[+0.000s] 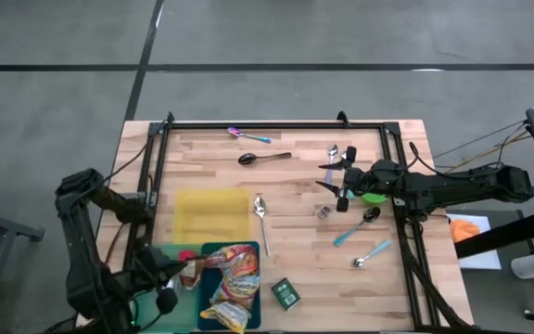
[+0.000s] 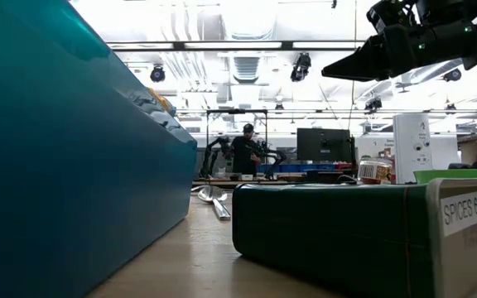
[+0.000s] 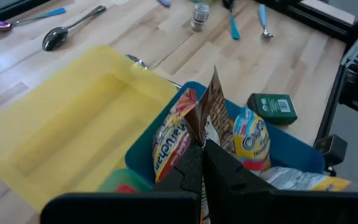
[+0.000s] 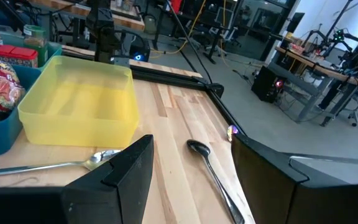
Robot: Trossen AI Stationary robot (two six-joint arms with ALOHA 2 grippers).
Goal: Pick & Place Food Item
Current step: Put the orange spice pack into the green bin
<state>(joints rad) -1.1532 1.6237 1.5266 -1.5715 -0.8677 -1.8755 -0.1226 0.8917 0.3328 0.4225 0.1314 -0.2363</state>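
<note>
Left gripper (image 3: pixel 202 163) pinched tight on a brown snack packet (image 3: pixel 214 112) held above the teal bin (image 3: pixel 303 152).
Right gripper (image 1: pixel 339 183) hangs spread, empty, over bare wood near the small jar (only the low view shows a spice tin (image 2: pixel 363 228) label).

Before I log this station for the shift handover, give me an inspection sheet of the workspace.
Surface: wooden table, black frame.
Job's things: snack packets in teal bin; yellow bin holds nothing.
Clutter: spoons, spice tin, small jar.
Grippers: left gripper shut on brown packet; right gripper open, above the table.
Cables: along right arm.
Surroundings: person at a far bench.
</note>
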